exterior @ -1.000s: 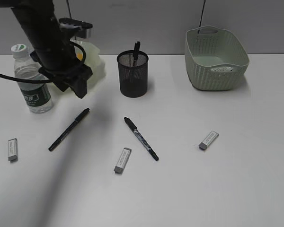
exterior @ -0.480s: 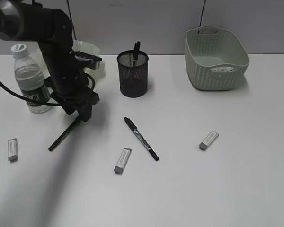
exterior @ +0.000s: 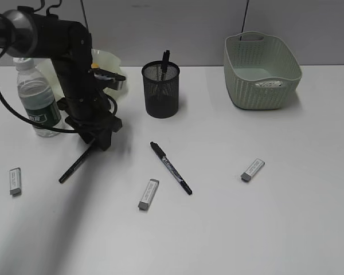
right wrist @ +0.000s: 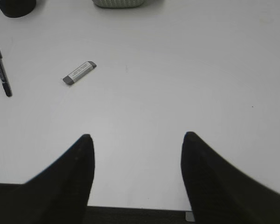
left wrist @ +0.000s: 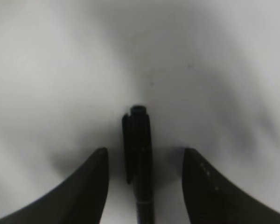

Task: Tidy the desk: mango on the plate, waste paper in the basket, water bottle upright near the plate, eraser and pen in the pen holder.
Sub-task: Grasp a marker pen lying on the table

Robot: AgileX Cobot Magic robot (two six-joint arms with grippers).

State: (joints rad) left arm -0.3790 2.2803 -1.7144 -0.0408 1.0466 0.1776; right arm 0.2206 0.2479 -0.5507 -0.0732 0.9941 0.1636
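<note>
You have three pens: one [exterior: 79,162] under the left arm, one [exterior: 171,168] mid-counter, one [exterior: 165,62] standing in the single pen holder [exterior: 160,90]. Three erasers lie flat: left [exterior: 15,181], centre [exterior: 148,194], right [exterior: 252,170]. One water bottle [exterior: 37,97], one basket [exterior: 261,71], one plate [exterior: 107,59].

Even bright light; soft shadows on desk [exterior: 246,229]; left wrist view blurred.

desk [exterior: 286,217] white | basket [exterior: 262,86] pale grn woven | pen holder [exterior: 160,94] blk mesh | pens [exterior: 171,168] blk | bottle [exterior: 39,106] clr, dk grn label
</note>
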